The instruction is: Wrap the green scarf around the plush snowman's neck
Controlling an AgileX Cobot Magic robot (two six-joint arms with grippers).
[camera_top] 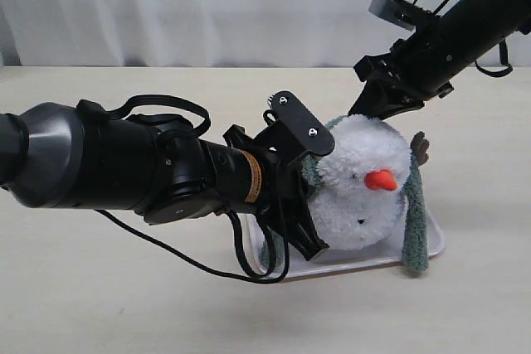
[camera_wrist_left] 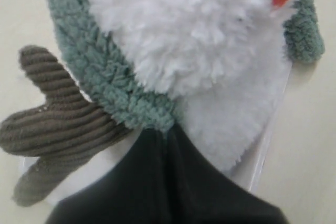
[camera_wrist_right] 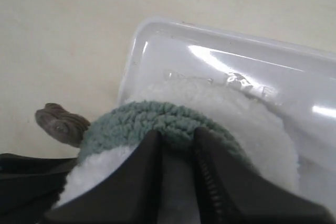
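Left pincer (camera_wrist_left: 157, 134) pinches the green scarf (camera_wrist_left: 100, 72) against the plush snowman (camera_wrist_left: 199, 35); right pincer (camera_wrist_right: 176, 137) meets scarf, grip unclear.

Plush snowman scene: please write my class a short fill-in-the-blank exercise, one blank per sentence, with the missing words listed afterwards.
1. The plush snowman sits on a white ____.
2. Its cone nose is coloured ____.
3. Its corduroy twig arm is ____.
4. The left gripper is shut on the green ____.
Missing words: tray; orange; brown; scarf.
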